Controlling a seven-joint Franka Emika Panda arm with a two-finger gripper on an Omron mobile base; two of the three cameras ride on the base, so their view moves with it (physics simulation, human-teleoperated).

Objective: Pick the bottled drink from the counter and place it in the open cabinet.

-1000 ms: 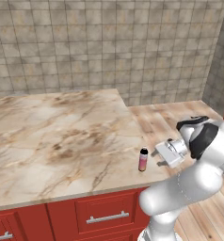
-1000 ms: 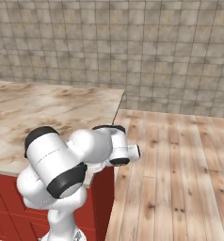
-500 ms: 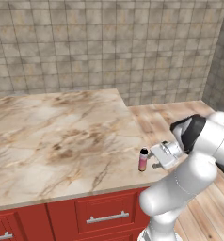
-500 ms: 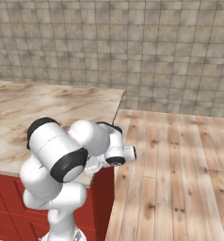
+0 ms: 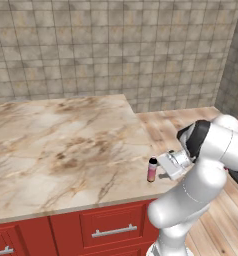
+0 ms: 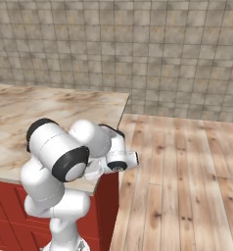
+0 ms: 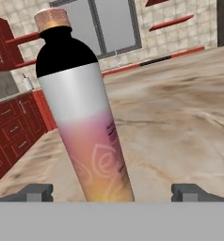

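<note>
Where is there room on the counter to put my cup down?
Nearly all of the counter is bare, from the tiled wall to the front edge. It is crowded only at the right corner, where the bottle stands by the open pincer.

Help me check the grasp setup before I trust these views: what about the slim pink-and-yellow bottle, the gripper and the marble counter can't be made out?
- Slim pink-to-yellow bottled drink: its base, cut off at the bottom of the hand view.
- Gripper: whether its fingertips touch the bottle; just the tips show.
- Bottle in the right base view: behind the white arm.
- Beige marble counter: its left end, cut by the left base view's edge.
</note>
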